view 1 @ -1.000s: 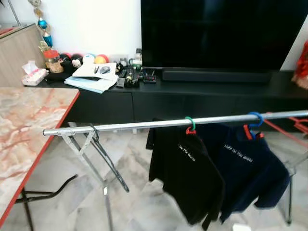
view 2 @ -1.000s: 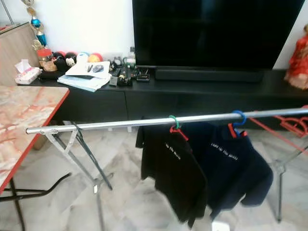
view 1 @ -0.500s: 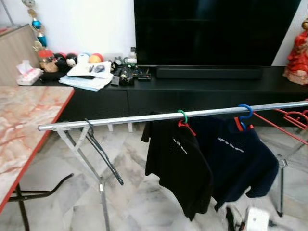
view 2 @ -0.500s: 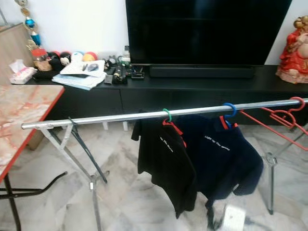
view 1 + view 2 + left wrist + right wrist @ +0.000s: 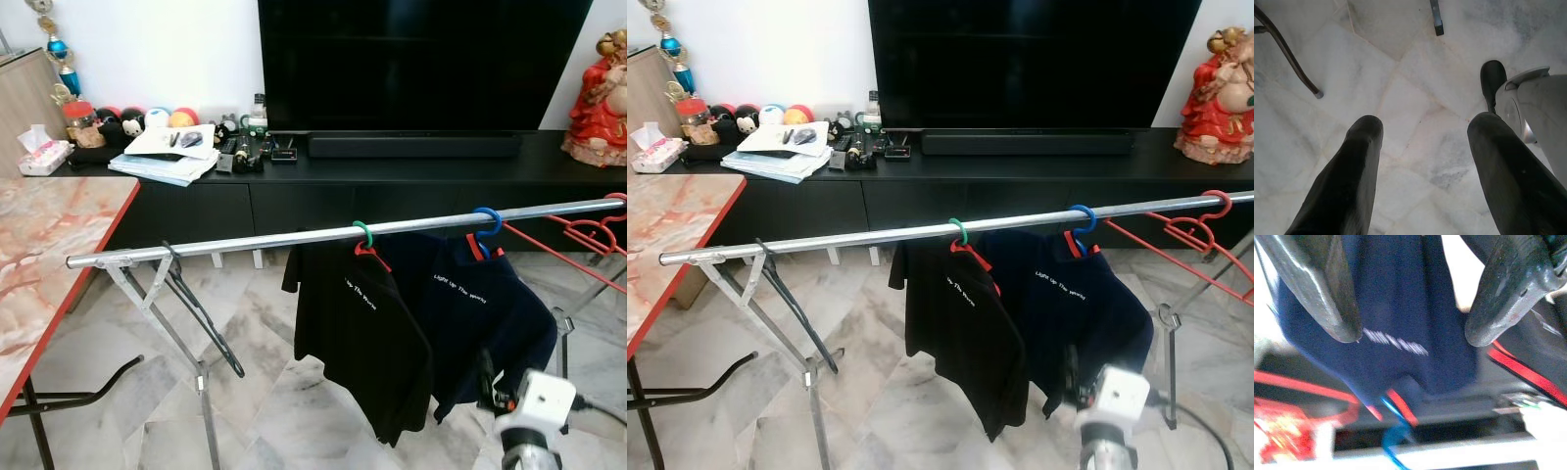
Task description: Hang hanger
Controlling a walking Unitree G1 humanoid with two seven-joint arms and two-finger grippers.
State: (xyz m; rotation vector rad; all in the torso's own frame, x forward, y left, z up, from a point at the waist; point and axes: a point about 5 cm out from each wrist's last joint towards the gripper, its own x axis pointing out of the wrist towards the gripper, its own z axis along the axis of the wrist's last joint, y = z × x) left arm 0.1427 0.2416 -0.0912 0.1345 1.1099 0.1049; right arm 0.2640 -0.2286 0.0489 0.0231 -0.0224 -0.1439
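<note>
Chrome steel forms the drying-rack rail (image 5: pixel 323 235) that crosses the scene from near left to far right, in front of a black TV console (image 5: pixel 392 186). An empty black hanger (image 5: pixel 201 313) dangles from its left end, just beside the marble-topped table (image 5: pixel 49 255). Near the middle hangs a black shirt (image 5: pixel 358 338) on a green-hooked hanger (image 5: pixel 363 235), and touching it on the right a navy shirt (image 5: pixel 490 318) on a blue-hooked hanger (image 5: pixel 486 221). Empty red hangers (image 5: pixel 1185 235) hook over the rail's far right end.

The head views show the right arm's white wrist block (image 5: pixel 534 403) low and near, below the navy shirt, but do not let the fingers be judged. The right wrist view does: the right gripper (image 5: pixel 1413 328) has its fingers (image 5: pixel 1327 289) spread apart, nothing between them, aimed at the navy shirt's white lettering, with the blue hook and rail blurred beyond.

The left wrist view adds what the others lack: the left gripper (image 5: pixel 1422 142), fingers (image 5: pixel 1352 166) wide apart and empty, over white marble floor (image 5: pixel 1400 73).
</note>
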